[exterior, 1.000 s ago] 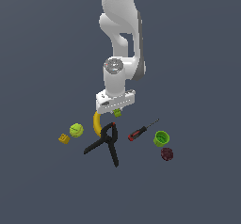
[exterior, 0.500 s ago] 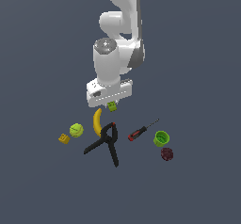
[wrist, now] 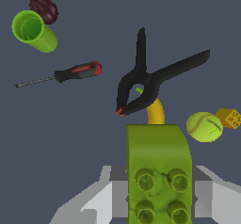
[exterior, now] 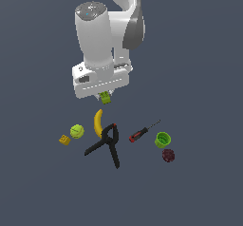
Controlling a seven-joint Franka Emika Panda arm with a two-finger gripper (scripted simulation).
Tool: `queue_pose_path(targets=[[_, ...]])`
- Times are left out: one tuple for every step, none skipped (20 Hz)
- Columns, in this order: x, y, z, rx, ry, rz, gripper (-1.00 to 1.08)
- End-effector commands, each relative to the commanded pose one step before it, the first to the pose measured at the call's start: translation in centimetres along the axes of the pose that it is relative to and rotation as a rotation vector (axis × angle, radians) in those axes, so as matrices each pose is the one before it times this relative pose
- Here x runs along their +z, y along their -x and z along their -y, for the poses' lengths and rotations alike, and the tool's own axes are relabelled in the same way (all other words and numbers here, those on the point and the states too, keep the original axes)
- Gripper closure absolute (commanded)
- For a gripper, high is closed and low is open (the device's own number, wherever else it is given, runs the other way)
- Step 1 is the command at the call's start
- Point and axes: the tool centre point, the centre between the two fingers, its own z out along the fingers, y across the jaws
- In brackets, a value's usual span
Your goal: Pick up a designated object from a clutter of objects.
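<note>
Overhead, the claw [exterior: 105,97] is clamped on the green brick [wrist: 159,171], above the banana [exterior: 98,122].

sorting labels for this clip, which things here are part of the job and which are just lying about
Job: brick, held in the pincer.

Lying about: banana, clamp, screwdriver, cup, dark red ball, green ball, yellow block.

A flat, uniform slate-blue ground [exterior: 199,192] fills both views from edge to edge, with no seam or horizon line. It is matte and untextured. The light is soft and even, with no distinct shadows visible.
</note>
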Motion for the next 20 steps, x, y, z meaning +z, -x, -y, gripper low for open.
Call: queue_pose_path(targets=[[-2.399, -0.299, -0.797, -0.00018, -0.00026, 0.00052, 1.08], [-0.946, -0.142, -0.328, 0.00000, 0.00000, 0.00000, 1.08], [-0.949, -0.145, -0.331, 0.00000, 0.00000, 0.00000, 1.08], [-0.952, -0.148, -0.334, 0.00000, 0.00000, 0.00000, 1.08], [-0.955, -0.151, -0.336, 0.00000, 0.00000, 0.00000, 1.08], [-0.957, -0.154, -0.339, 0.00000, 0.00000, 0.00000, 1.08], [-0.958, -0.157, -0.341, 0.00000, 0.00000, 0.00000, 1.08], [-0.940, -0.158, -0.337, 0.00000, 0.00000, 0.00000, 1.08], [-0.909, -0.156, -0.328, 0.00000, 0.00000, 0.00000, 1.08], [-0.880, -0.154, -0.319, 0.00000, 0.00000, 0.00000, 1.08], [-0.852, -0.152, -0.312, 0.00000, 0.00000, 0.00000, 1.08], [-0.816, -0.169, -0.289, -0.00044, -0.00015, 0.00014, 1.08], [-0.797, -0.149, -0.296, 0.00000, 0.00000, 0.00000, 1.08], [-0.749, -0.143, -0.280, 0.00000, 0.00000, 0.00000, 1.08], [-0.697, -0.135, -0.262, 0.00000, 0.00000, 0.00000, 1.08], [-0.646, -0.128, -0.244, 0.00000, 0.00000, 0.00000, 1.08], [-0.597, -0.120, -0.227, 0.00000, 0.00000, 0.00000, 1.08], [-0.549, -0.114, -0.211, 0.00000, 0.00000, 0.00000, 1.08], [-0.505, -0.123, -0.166, -0.00046, 0.00017, 0.00004, 1.08], [-0.461, -0.101, -0.180, 0.00000, 0.00000, 0.00000, 1.08]])
